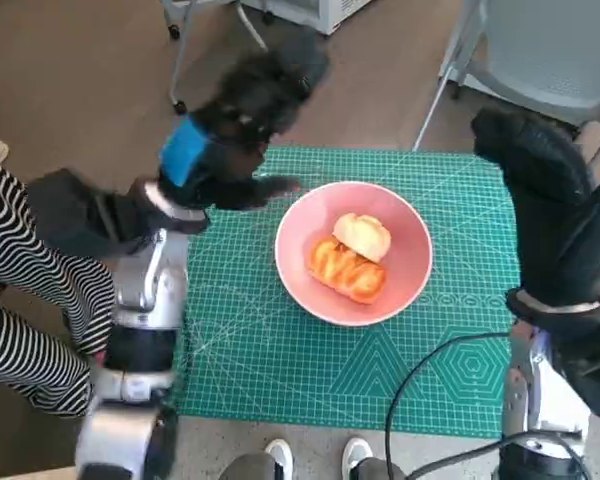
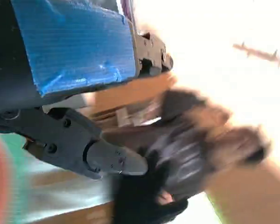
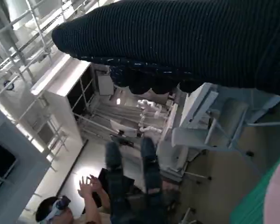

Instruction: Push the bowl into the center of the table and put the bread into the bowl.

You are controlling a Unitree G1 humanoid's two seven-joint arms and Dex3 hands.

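- Nearest the robot, at the near edge of the head view, one pair of white shoe tips (image 1: 315, 452) shows just below the table's near edge, and one black cable (image 1: 435, 372) loops across the near right corner of the mat.
- One person's striped trouser legs (image 1: 25, 300) stand at the left, beside the left forearm.
- One green cutting mat (image 1: 280, 360) covers the small table.
- One pink bowl (image 1: 353, 252) sits on the mat near its middle, slightly toward the far side.
- Two pieces of bread lie in the bowl, touching each other: one glazed orange roll (image 1: 346, 270) nearer the robot and one pale round bun (image 1: 363, 235) just behind it.
- The right hand (image 1: 540, 180) in its black glove hangs over the mat's far right corner, apart from the bowl; I cannot tell from any view how its fingers lie.
- The left hand (image 1: 230, 135), blue tape on its back, is raised over the mat's far left corner, blurred; it touches nothing and one finger (image 1: 275, 187) points toward the bowl's rim without reaching it. In the left wrist view one grey-tipped fingertip (image 2: 119, 161) sticks out with nothing held.
- Farthest off, one grey chair (image 1: 540, 50) stands beyond the table's far right corner.
- In the right wrist view one person (image 3: 84, 205) is seen, hands raised.
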